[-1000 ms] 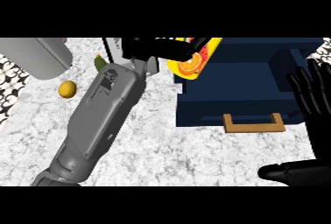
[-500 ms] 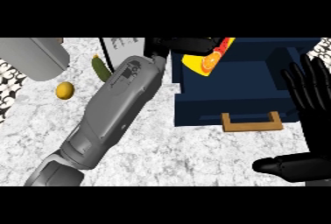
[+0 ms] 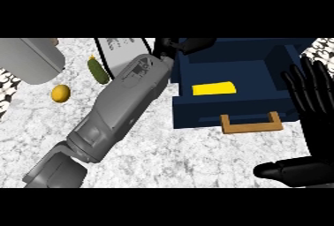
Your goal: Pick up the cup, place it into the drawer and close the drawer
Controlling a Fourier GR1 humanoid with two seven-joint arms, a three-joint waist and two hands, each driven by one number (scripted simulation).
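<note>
White-and-grey marbled counter top (image 3: 195, 154), seen steeply from above and evenly lit. At the counter's upper left corner lies a rounded grey metal body (image 3: 29, 59); to its right a green cucumber-like vegetable (image 3: 98, 69), below that a small yellow fruit (image 3: 61, 93). A black-and-white patterned surface (image 3: 8, 86) borders the counter's left edge.

Left hand (image 3: 181, 44) mostly hidden behind its forearm (image 3: 120, 103) — fingers indiscernible.

drawer (image 3: 228, 110) navy, tan handle | cup (image 3: 214, 88) yellow | counter (image 3: 183, 154) grey-white marbled | hands black
</note>
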